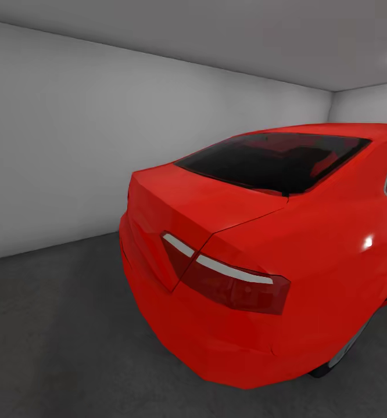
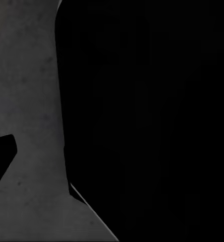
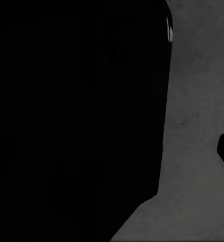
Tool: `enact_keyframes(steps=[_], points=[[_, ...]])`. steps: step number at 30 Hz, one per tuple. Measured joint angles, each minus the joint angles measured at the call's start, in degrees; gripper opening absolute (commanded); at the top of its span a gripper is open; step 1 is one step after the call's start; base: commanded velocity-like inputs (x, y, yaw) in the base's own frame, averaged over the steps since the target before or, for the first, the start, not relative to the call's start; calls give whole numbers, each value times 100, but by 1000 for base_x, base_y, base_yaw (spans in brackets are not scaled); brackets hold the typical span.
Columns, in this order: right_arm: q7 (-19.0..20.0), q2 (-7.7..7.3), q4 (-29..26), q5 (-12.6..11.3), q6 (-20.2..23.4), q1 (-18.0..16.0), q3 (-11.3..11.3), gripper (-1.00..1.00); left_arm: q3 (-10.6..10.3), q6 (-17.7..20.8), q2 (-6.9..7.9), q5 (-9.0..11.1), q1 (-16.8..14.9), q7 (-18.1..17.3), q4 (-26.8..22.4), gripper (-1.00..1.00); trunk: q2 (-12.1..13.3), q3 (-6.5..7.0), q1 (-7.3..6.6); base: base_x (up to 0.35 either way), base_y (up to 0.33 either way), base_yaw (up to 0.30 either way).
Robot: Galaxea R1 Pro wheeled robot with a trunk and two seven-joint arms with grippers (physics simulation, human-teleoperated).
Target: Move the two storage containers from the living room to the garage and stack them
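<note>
Dark grey floor (image 1: 54, 342) fills the lower left of the head view in the garage. A shiny red car (image 1: 263, 255), tail first, takes the right half. Behind it, white-grey walls (image 1: 60, 133). Wrist views show black shapes over concrete; either pincer's state cannot be told.

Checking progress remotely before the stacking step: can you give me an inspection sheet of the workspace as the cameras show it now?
Surface: dark grey floor, rough, concrete-like.
Job's things: nothing seen of the storage containers.
Clutter: nothing seen.
Grippers: wrist views show large black shapes over grey floor; open or shut cannot be told.
Cables: nothing seen.
Surroundings: garage with plain white-grey wall; shiny red car seen from the rear, tail light facing the camera, close ahead on the right.
</note>
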Motion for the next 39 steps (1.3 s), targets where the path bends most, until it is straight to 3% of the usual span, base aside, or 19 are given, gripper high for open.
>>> enact_keyframes(steps=[4, 15, 22, 39], points=[[7, -42, 9, 41, 17, -6, 15, 100, 24, 1, -70, 20, -9, -55, -40, 100, 0, 1, 0, 0, 0, 0], [-55, -49, 0, -10, -205, -8, -31, 100, 40, -265, -79, 32, -9, -53, -235, 100, 1, 2, 0, 0, 0, -39], [-63, -45, 0, -28, -420, -8, -40, 100, 27, -273, -73, 29, -9, -55, -238, 100, 1, 2, 0, 0, 0, -237], [-54, -75, 4, -45, -472, -4, -51, 100, 24, -273, -70, 16, -9, -56, -238, 100, 1, 1, 0, 0, 0, -294]])
